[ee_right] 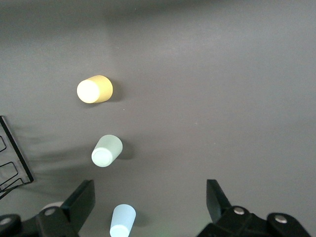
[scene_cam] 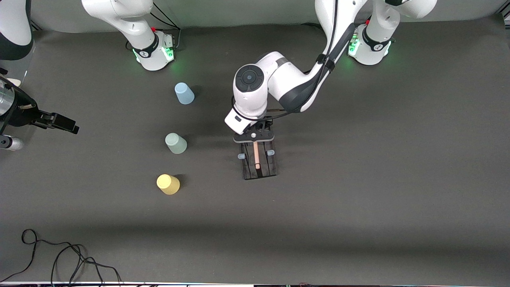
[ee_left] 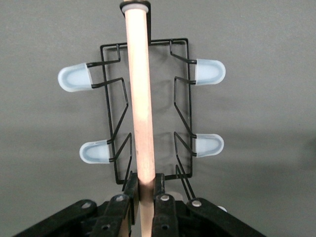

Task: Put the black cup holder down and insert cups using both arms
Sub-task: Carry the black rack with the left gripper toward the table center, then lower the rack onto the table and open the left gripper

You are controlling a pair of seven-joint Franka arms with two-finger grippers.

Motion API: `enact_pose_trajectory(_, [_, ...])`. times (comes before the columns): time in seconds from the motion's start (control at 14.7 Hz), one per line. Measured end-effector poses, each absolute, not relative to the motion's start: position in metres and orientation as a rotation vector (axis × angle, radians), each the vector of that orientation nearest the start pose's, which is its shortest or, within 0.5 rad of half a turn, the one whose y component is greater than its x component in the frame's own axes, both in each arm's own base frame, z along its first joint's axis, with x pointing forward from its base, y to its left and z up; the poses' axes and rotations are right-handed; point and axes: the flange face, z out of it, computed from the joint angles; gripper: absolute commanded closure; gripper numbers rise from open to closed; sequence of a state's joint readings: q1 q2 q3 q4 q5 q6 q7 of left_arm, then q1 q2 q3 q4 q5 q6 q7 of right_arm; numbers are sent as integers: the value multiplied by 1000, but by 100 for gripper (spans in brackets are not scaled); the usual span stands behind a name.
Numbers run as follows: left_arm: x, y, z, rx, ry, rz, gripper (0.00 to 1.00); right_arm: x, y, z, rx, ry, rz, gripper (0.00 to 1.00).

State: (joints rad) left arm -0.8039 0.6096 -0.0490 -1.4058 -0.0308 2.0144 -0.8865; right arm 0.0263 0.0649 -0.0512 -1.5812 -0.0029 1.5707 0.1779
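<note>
Your left end effector [scene_cam: 254,137] is pinching the wooden rod handle [ee_left: 139,108] of the black cup holder [scene_cam: 259,163], near the middle of the surface [scene_cam: 358,179]. In the left wrist view the fingers [ee_left: 131,190] press the rod from both sides at one end, not at its middle. You cannot tell from these views whether the base is resting on the surface or hanging just above it.

That off-centre grip is your main risk. With most of the rack's length out past the fingers, it may pivot around the round rod or sag at the free end, so the base could land tilted or skewed. If the rack is in fact above the surface when you let go, it may drop and bounce out of line.

Your right end effector [ee_right: 150,202] has its fingers spread wide and holds nothing; it waits over the right arm's end of the surface. The three cups stand mouth-down in a row toward that end, well apart from the rack: the light blue cup [scene_cam: 184,93] farthest from the front camera, the pale green cup [scene_cam: 175,143] between, the yellow cup [scene_cam: 168,184] nearest.

Since the cups are small, tapered plastic, a glancing approach could tip one over, and a rack set crooked would leave the pale-blue-tipped pegs [ee_left: 75,78] harder to meet when you bring cups in.
</note>
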Motion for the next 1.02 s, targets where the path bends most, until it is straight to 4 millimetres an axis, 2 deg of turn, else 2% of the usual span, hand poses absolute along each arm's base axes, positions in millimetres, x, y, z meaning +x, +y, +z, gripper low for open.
enact_pose_trajectory(0.27, [476,-539,347,-3176,-80,64,100,571,-14,583,-3135,319,118,0])
enact_pose_trajectory(0.34, [476,-539,347,-3175,-82,65,43,571,-14,583,-3135,319,118,0])
enact_pose_trajectory(0.41, [477,-538,347,-3175,-84,64,1,571,-14,583,-3135,319,118,0])
enact_pose_trajectory(0.61, [481,-538,347,-3185,-112,47,0,571,-14,583,-3135,319,118,0])
enact_pose_trajectory(0.75, [489,-536,358,-3201,-150,17,0,571,-14,583,-3135,319,118,0])
enact_pose_trajectory(0.88, [504,-523,393,-3209,-185,-1,0,571,-14,583,-3135,319,118,0])
enact_pose_trajectory(1.02, [513,-494,446,-3186,-124,28,0,571,-14,583,-3135,319,120,0])
